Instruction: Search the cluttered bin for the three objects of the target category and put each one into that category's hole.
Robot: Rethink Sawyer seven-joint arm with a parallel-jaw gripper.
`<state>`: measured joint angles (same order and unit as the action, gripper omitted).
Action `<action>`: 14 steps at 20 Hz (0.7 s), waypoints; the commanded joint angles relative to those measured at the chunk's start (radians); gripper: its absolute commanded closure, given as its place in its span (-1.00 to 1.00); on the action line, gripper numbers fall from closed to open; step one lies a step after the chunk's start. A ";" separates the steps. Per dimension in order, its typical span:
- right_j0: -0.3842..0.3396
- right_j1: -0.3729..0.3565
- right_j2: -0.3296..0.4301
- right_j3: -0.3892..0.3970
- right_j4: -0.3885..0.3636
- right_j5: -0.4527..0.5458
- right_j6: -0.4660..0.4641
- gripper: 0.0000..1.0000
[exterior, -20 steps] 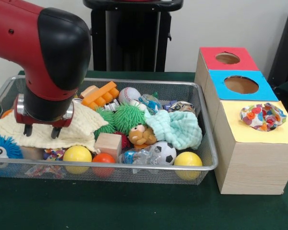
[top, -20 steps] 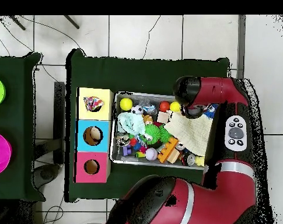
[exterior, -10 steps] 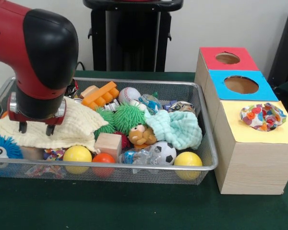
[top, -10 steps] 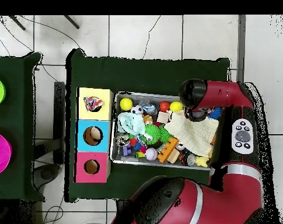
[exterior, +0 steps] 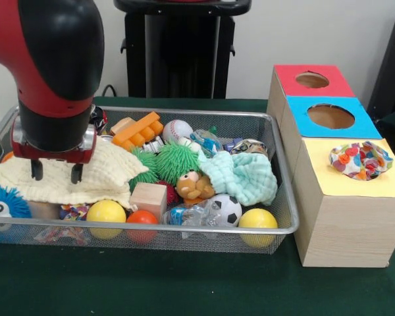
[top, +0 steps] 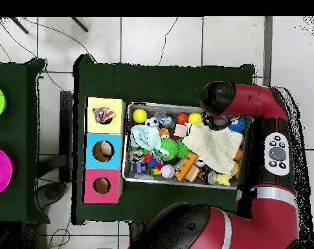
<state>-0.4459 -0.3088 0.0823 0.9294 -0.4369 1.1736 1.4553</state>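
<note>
The wire mesh bin [exterior: 184, 227] holds many toys. My gripper [exterior: 55, 172] is open and empty, its fingertips [exterior: 37, 172] just above the pale-yellow waffle cloth [exterior: 105, 172] at the bin's left end. One floral cloth piece [exterior: 360, 160] lies on the yellow box top [exterior: 336, 184], over its hole, which is hidden beneath it. It also shows in the overhead view [top: 103, 115]. A small patterned scrap [exterior: 72, 212] peeks out under the yellow cloth at the front left; I cannot tell what it is. In the overhead view the gripper shows under the arm [top: 224, 104].
The mint-green waffle cloth [exterior: 243, 176] lies right of centre. Green spiky balls [exterior: 174, 161], an orange brick [exterior: 138, 128], a wooden block [exterior: 148, 197], yellow balls [exterior: 258, 219] and a soccer ball [exterior: 225, 207] crowd the bin. The blue-topped [exterior: 330, 116] and red-topped [exterior: 312, 79] boxes stand behind the yellow one.
The arm has shifted a little left, then back and slightly up over the yellow cloth. Its elbow has swung outward in the overhead view. The gripper has stayed open and empty.
</note>
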 commanded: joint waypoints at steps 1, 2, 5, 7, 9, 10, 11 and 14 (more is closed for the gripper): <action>0.005 -0.093 0.115 0.163 0.060 -0.028 -0.122 -1.00; 0.006 -0.094 0.116 0.165 0.061 -0.029 -0.120 -1.00; -0.003 -0.096 0.122 0.193 0.067 -0.062 -0.105 -1.00; -0.007 -0.088 0.127 0.198 0.064 -0.083 -0.103 -1.00; -0.014 -0.080 0.129 0.204 0.058 -0.112 -0.104 -1.00; -0.016 -0.071 0.131 0.199 0.052 -0.124 -0.106 -1.00; -0.018 -0.061 0.133 0.193 0.046 -0.135 -0.110 -1.00; -0.026 -0.034 0.138 0.182 0.034 -0.174 -0.113 -1.00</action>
<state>-0.4470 -0.3895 0.1250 0.9996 -0.3907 1.1117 1.4553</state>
